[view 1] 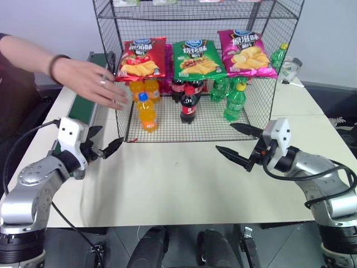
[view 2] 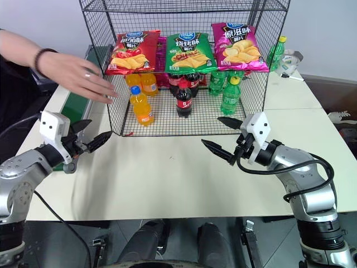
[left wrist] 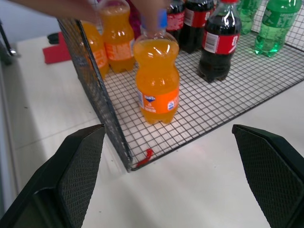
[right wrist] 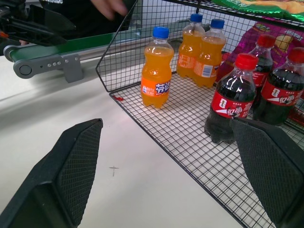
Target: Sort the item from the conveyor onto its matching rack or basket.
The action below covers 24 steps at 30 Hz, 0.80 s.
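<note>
Since the small clear orange-soda bottle [view 1: 147,112] already stands inside the black wire rack [view 1: 167,127], sorting looks done; both black grippers, left [view 1: 106,146] and right [view 1: 239,144], are spread apart, empty.

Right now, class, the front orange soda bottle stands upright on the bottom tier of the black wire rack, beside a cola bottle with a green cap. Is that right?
One detail is wrong: the cola bottle has a red cap, as the right wrist view shows. The orange soda bottle does stand upright on the bottom tier of the black wire rack, beside it.
</note>
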Tool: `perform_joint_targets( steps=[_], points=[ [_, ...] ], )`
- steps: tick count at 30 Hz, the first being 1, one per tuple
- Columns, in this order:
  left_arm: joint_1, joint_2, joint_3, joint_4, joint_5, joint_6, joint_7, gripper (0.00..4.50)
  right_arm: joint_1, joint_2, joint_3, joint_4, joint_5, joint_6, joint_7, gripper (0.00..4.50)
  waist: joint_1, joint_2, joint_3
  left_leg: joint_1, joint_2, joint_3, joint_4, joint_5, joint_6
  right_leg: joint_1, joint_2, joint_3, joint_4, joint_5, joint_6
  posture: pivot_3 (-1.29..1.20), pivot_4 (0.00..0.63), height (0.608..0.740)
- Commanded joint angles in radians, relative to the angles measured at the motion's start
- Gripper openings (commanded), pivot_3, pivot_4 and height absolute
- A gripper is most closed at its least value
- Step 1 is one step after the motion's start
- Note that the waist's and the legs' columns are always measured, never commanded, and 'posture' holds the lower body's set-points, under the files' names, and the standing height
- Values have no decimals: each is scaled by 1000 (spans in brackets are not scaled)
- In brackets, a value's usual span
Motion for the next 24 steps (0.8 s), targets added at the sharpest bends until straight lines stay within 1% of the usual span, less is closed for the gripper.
perform_joint_targets(
  steps=[1, 24],
  points=[
    [-7, 8, 30, -35, -7, -6, 16, 4469, -22, 1, -1, -6, 4, -13, 6, 4500, 0, 0, 0, 0, 0, 0, 0, 0, 0, 0, 0, 0, 0, 0, 0, 0, 150, 740],
    [-25, 2, 23, -24, -11, -22, 32, 4469, -41, 23, 19, 17, -13, -40, 3, 4500, 0, 0, 0, 0, 0, 0, 0, 0, 0, 0, 0, 0, -1, 0, 0, 0, 150, 740]
  ],
)
